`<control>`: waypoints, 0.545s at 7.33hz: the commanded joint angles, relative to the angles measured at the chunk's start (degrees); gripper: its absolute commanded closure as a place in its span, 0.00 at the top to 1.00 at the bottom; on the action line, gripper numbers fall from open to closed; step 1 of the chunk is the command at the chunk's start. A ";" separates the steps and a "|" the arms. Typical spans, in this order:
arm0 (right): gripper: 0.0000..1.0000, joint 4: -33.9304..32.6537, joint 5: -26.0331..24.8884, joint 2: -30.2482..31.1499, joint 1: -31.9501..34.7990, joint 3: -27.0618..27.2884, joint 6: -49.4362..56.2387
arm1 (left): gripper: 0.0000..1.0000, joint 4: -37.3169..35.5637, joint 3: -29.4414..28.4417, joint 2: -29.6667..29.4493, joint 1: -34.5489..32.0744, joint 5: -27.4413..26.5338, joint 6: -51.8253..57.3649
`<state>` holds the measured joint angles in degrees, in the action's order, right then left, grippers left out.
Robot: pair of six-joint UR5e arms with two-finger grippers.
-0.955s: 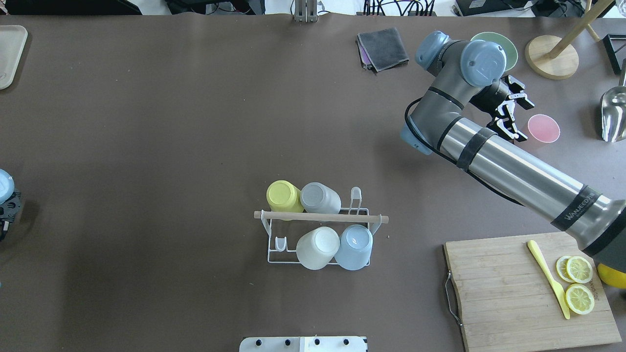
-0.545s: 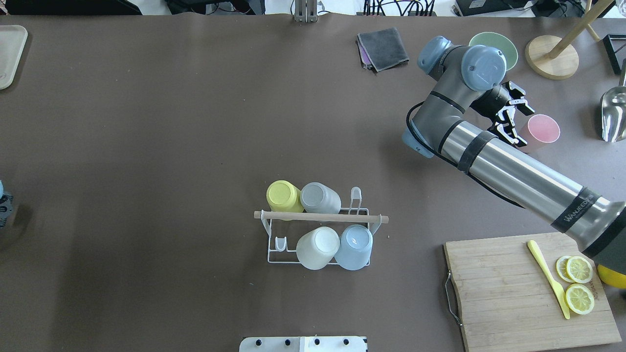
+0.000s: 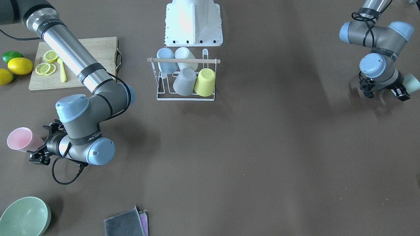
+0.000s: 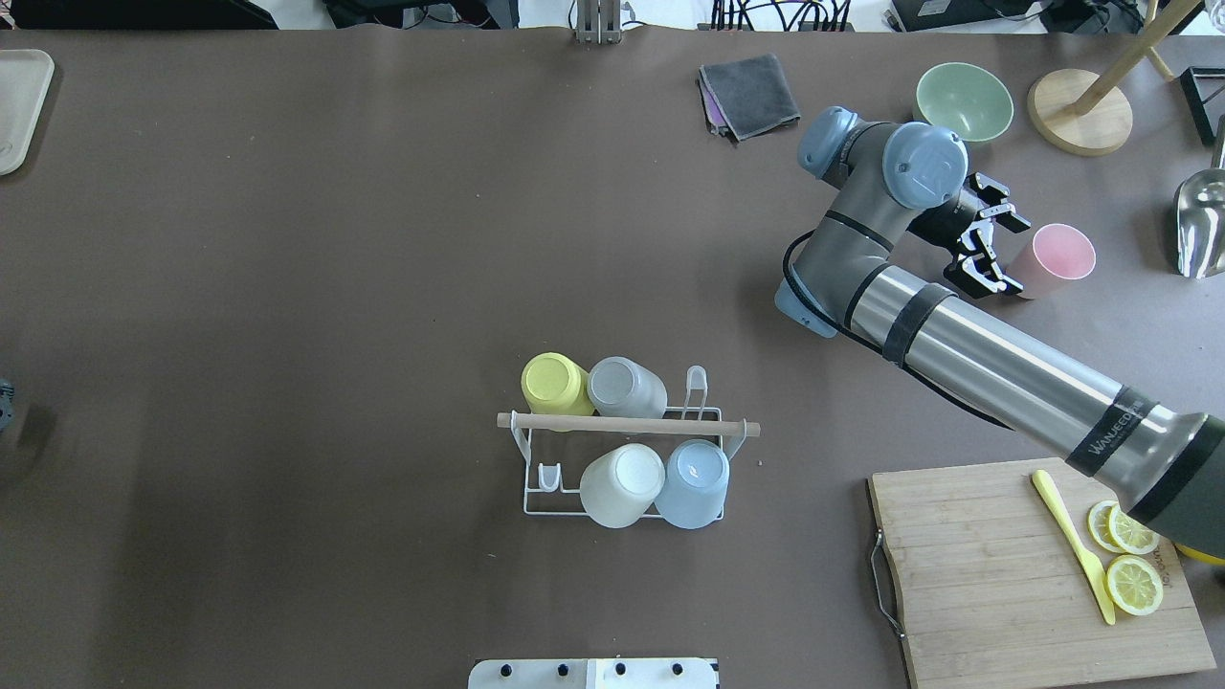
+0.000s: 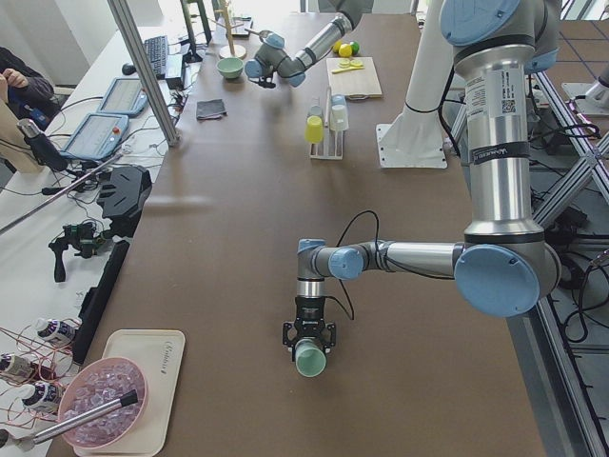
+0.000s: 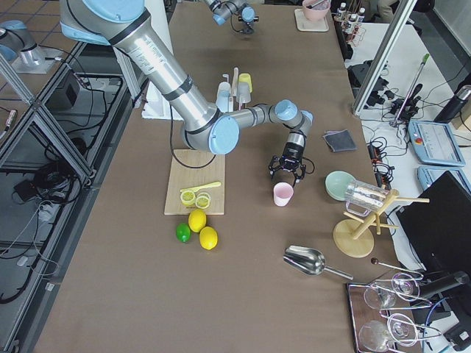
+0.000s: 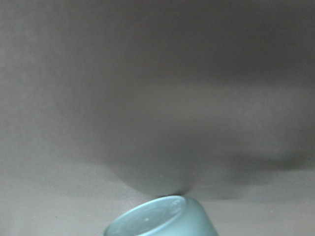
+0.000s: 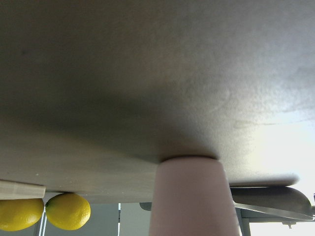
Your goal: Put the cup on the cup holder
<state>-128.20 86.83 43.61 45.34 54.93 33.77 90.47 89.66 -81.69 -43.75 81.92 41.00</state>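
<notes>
The cup holder (image 4: 627, 427), a white wire rack with a wooden rod, stands mid-table and also shows in the front view (image 3: 183, 61). Several cups hang upside down on it. A pink cup (image 4: 1062, 256) stands at the far right, close in the right wrist view (image 8: 189, 196). My right gripper (image 4: 995, 251) is open, level with the cup's side, its jaws at the cup's near side. I cannot tell if they touch it. My left gripper (image 3: 384, 92) looks open over a pale teal cup (image 3: 411, 82) lying by its fingertips; that cup also shows in the left wrist view (image 7: 162, 221).
A green bowl (image 4: 964, 96), a grey cloth (image 4: 749, 94), a wooden stand base (image 4: 1080, 113) and a metal scoop (image 4: 1201, 225) lie around the pink cup. A cutting board (image 4: 995, 574) with lemon slices and a yellow knife is at the near right.
My right arm's wrist has swung left and uncovered the green bowl; the gripper stays at the pink cup, which has not moved. My left arm has barely moved and still just shows at the overhead view's left edge.
</notes>
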 commanded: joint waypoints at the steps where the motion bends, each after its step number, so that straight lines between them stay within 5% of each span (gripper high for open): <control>1: 1.00 0.06 -1.48 0.60 -0.25 -0.53 0.24 | 0.29 0.14 0.77 0.04 -1.60 0.00 0.13; 4: 1.00 0.32 -2.27 1.57 0.19 -0.44 1.73 | 0.23 0.14 5.42 -1.01 -5.63 0.17 0.48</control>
<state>-127.99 84.86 44.85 45.34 54.49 34.92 90.61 93.04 -81.95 -47.49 81.95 41.45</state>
